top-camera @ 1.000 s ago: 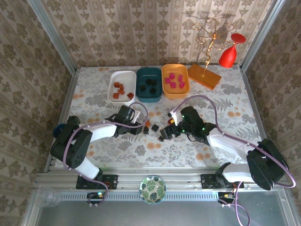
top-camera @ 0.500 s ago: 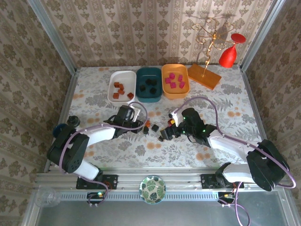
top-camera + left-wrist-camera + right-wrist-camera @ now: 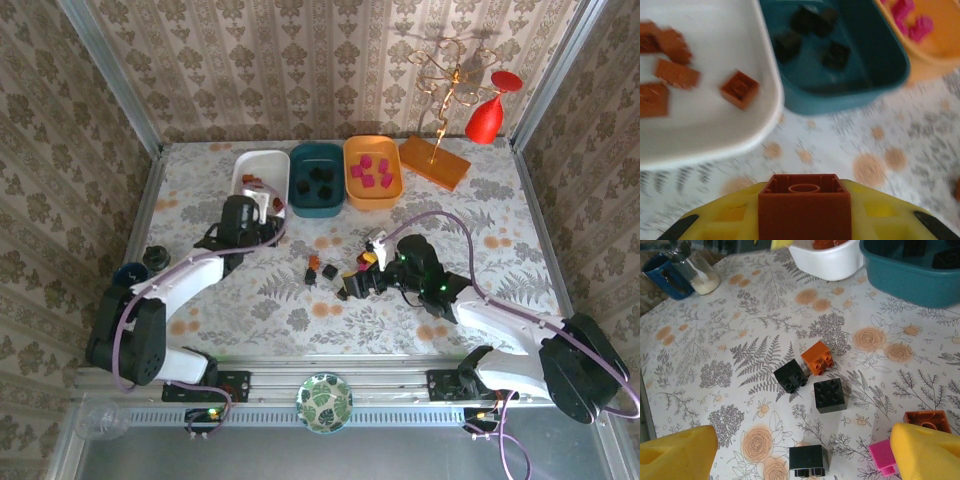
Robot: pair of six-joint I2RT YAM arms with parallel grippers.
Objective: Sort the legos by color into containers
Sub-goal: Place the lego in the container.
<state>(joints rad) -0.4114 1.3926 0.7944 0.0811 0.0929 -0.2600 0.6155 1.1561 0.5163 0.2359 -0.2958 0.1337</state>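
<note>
left end effector, pinching a brown lego, now beside the white tub

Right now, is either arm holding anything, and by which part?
The left tool pinches a brown brick by two opposite sides. The right tool is open, holding nothing.

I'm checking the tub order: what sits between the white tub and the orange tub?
The dark teal tub, holding black bricks, sits between the white tub and the orange tub. The top external view shows this.
</note>
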